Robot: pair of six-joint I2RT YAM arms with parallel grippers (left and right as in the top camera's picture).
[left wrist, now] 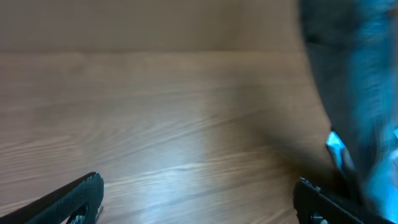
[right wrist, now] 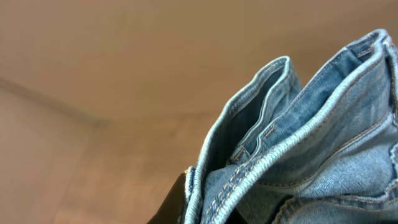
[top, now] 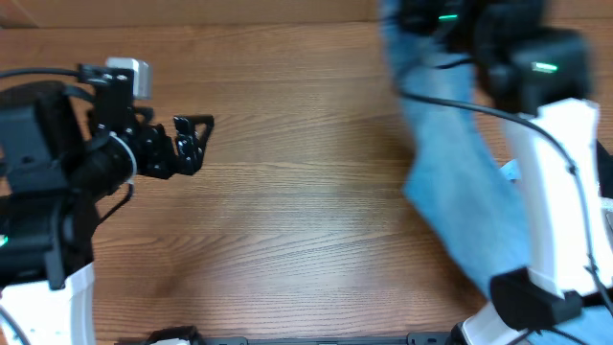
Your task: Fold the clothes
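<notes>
The light-blue jeans (top: 460,182) hang and trail along the right side of the table, from the far edge down toward the near right corner. My right gripper (top: 450,24) is at the far right, shut on the jeans' waistband, whose stitched edges (right wrist: 292,143) fill the right wrist view beside one dark fingertip (right wrist: 174,202). My left gripper (top: 196,139) is open and empty over the bare wood at the left, well away from the jeans. In the left wrist view its two fingers (left wrist: 199,202) are spread wide and the jeans (left wrist: 354,93) show blurred at the right.
The wooden table (top: 287,211) runs between the two arms. The right arm's white link (top: 560,192) lies over the jeans at the right edge. A small white tag (top: 510,171) shows beside it.
</notes>
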